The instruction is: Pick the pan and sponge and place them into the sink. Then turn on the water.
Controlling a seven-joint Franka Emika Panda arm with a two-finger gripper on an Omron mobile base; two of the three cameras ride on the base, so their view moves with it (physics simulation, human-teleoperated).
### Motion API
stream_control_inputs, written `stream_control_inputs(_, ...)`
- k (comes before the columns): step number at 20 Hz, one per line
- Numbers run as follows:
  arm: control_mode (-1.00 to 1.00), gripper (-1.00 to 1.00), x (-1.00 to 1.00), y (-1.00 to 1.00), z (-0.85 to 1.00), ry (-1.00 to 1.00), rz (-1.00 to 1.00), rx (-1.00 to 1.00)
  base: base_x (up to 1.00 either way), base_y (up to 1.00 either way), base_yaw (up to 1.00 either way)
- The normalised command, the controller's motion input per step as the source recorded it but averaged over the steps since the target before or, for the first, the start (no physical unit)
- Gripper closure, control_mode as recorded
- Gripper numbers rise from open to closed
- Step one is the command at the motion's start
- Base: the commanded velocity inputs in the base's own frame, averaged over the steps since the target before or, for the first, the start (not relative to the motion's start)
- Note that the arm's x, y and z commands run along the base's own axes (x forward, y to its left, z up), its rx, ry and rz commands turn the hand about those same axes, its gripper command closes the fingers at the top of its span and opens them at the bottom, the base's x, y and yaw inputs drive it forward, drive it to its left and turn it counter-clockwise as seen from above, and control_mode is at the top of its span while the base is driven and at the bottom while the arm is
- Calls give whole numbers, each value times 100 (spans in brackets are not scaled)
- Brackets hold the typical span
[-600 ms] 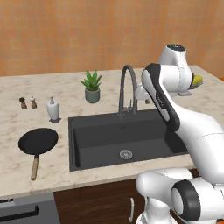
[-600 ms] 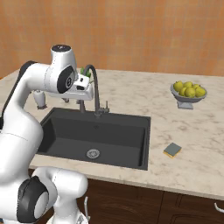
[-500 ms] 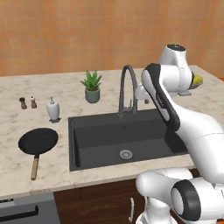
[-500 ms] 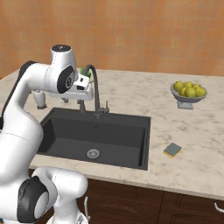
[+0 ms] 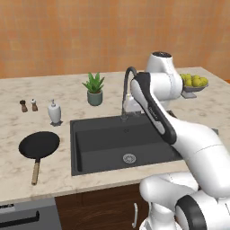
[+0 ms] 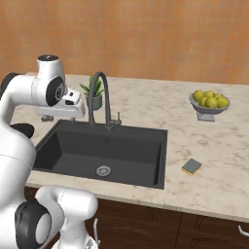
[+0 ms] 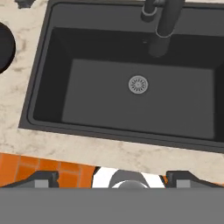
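Note:
The black pan [image 5: 39,145] with its wooden handle lies on the counter left of the sink [image 5: 103,134]; its rim [image 7: 3,48] shows at the left edge of the hand view. The yellow sponge [image 6: 192,167] rests on the counter right of the sink [image 6: 73,146]. My gripper [image 7: 113,179] hovers open and empty above the basin's [image 7: 100,105] near rim, looking down at the drain [image 7: 138,84]. My hand [image 6: 68,104] hangs left of the faucet [image 6: 99,92]. No water runs from the faucet.
A potted plant [image 5: 94,88], a soap dispenser [image 5: 54,112] and two shakers [image 5: 28,105] stand behind the sink and pan. A bowl of lemons [image 6: 210,101] sits at the back right. The arched faucet [image 5: 127,90] rises close beside my arm.

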Motion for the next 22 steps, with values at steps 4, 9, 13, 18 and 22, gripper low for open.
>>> stream_control_inputs(4, -100, -100, 0, 100, -28, 3, 0, 0, 0, 0, 0)
stream_control_inputs(9, -100, -100, 6, 98, -36, 6, 1, 0, 0, 0, 0)
stream_control_inputs(13, -100, -100, 13, 99, -50, 14, 1, 0, 0, 0, 0)
stream_control_inputs(18, -100, -100, 2, 94, -35, 15, 0, 0, 0, 0, 0)
stream_control_inputs(22, -100, -100, 4, 45, -17, 1, 0, 0, 0, 0, 0)
